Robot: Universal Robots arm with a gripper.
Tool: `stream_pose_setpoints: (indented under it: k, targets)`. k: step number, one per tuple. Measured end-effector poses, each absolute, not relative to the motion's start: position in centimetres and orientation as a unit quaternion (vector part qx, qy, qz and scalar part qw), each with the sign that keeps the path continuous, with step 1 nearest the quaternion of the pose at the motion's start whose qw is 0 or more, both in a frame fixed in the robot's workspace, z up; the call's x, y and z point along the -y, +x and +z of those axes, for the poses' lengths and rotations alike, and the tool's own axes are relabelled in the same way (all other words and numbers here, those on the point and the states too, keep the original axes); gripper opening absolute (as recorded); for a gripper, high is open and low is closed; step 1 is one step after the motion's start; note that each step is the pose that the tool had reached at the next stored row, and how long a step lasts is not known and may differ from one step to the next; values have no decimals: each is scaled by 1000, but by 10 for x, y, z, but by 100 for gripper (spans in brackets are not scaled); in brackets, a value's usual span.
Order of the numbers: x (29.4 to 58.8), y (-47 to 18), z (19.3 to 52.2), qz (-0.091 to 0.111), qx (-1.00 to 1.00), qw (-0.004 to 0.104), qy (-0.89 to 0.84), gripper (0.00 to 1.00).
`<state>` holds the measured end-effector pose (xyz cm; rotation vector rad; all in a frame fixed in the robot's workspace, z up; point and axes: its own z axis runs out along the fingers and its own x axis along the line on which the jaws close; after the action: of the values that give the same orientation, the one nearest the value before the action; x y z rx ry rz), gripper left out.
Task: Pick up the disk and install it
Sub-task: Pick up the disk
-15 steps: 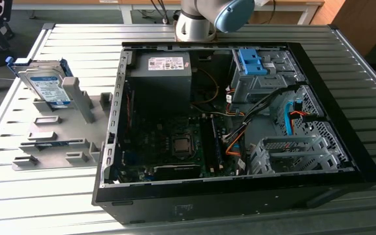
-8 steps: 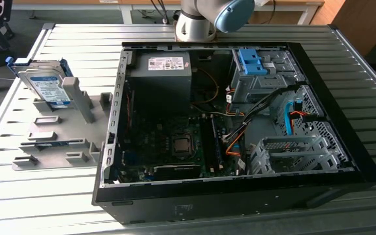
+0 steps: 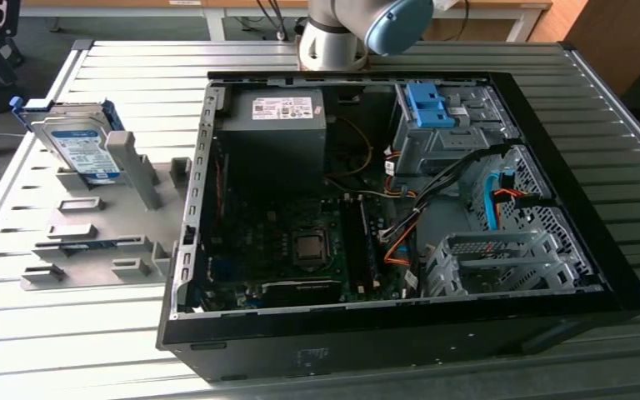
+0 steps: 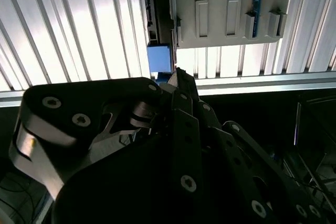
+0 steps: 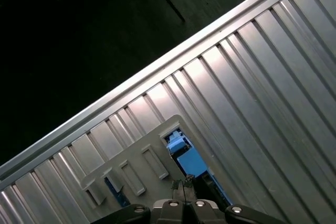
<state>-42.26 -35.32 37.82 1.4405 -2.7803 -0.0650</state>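
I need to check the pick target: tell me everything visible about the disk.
The disk is a flat silver-metal rectangle with a blue-and-white label and blue plastic side rails. It stands on edge, leaning slightly, in a grey slotted holder on the table, at the exterior view's left of the open computer case.

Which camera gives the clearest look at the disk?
The exterior view: the disk stands in the gray holder, with its label and blue rails visible. Both wrist views show its blue plastic end beside the holder.
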Motion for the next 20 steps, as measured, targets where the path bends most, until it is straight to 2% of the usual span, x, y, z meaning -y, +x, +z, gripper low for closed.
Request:
stream_pose_setpoints:
  k: [10,16,20]
  targets:
    - [353,-423,377,-20,863,5,504,11]
    - [353,-423,376,-15,861,-4,508,11]
    - [353,-423,375,-14,849,-5,527,11]
